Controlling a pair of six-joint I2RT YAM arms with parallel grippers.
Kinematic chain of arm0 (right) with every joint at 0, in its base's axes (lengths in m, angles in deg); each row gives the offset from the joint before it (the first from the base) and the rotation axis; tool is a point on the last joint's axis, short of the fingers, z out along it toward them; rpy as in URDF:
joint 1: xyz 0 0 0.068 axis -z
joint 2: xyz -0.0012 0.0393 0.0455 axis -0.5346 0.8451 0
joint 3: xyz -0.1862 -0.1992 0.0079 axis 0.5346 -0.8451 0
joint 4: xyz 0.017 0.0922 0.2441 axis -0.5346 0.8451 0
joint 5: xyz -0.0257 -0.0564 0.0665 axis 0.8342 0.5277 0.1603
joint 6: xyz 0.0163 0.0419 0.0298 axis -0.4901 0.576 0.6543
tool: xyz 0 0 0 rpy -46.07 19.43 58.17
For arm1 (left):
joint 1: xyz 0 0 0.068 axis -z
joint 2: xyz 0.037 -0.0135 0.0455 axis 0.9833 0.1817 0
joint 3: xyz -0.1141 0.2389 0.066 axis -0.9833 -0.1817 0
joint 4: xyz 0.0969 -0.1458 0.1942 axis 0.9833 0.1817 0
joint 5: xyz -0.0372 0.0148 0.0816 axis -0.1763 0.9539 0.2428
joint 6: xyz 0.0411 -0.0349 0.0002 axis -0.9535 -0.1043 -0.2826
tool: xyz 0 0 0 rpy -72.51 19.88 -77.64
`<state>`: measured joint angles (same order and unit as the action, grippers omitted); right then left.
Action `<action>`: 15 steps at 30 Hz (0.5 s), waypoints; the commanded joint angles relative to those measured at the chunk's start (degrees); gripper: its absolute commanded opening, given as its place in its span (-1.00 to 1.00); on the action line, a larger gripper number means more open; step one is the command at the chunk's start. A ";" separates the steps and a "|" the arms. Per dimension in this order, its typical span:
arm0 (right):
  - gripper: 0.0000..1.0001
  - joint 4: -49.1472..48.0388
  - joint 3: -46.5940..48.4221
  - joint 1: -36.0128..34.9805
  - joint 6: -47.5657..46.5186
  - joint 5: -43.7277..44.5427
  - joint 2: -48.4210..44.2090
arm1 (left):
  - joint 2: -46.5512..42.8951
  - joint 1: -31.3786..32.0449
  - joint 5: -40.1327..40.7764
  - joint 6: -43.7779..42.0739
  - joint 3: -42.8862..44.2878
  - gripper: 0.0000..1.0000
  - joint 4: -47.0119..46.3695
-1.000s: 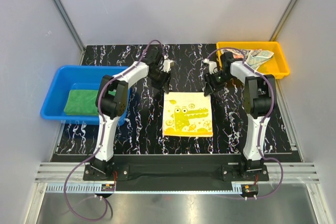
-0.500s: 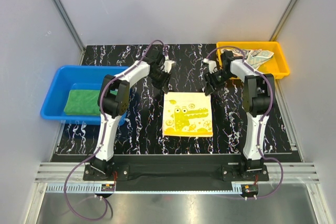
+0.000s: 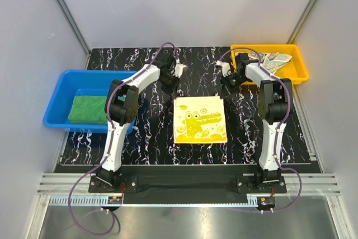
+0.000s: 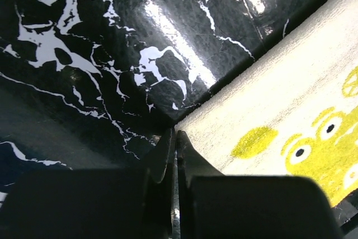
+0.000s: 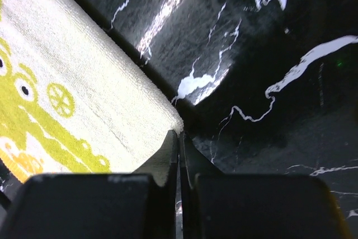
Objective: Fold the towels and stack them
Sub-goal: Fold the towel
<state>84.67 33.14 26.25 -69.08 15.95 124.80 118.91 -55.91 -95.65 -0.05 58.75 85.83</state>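
At centre frame the crocodile towel lies flat, its top edge running left to right. See the left gripper pinched shut on its upper-left corner and the right gripper clamped on the upper-right. The cloth stretches toward the bottom from both.

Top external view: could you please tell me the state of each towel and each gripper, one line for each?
crocodile towel: spread flat on the table, not yet folded.
green towel: folded, lying in the blue bin.
cream towel: crumpled in the orange bin.
left gripper: shut on the crocodile towel's far left corner.
right gripper: shut on its far right corner.
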 commanded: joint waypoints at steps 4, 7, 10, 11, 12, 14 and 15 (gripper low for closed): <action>-1.00 -6.37 4.15 0.18 -3.44 -1.31 -5.40 | -7.17 -1.12 4.05 0.27 2.09 -1.00 -2.34; -1.00 -10.74 1.97 0.18 -3.28 1.32 -7.77 | -10.06 -1.12 4.31 0.00 0.51 -1.00 -3.12; -1.00 -19.07 -5.22 0.26 -2.66 4.75 -14.25 | -15.23 -1.12 5.19 -0.09 -4.14 -1.00 -6.72; -1.00 -21.47 -7.34 0.26 -3.00 5.54 -15.67 | -16.47 -1.12 5.01 -0.17 -5.37 -1.00 -7.43; -1.00 -23.15 -11.72 0.18 -4.05 5.55 -17.25 | -17.79 -1.03 4.75 -0.09 -7.82 -1.00 -8.22; -1.00 -28.16 -15.96 0.18 -7.65 4.42 -21.37 | -22.10 -0.85 3.96 0.00 -10.64 -1.00 -10.68; -1.00 -29.48 -19.29 0.26 -8.01 3.89 -22.45 | -23.42 -0.77 3.61 -0.09 -13.09 -1.00 -11.38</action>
<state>64.89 19.57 26.21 -72.69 17.87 107.95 101.97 -56.26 -92.94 0.25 49.57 78.73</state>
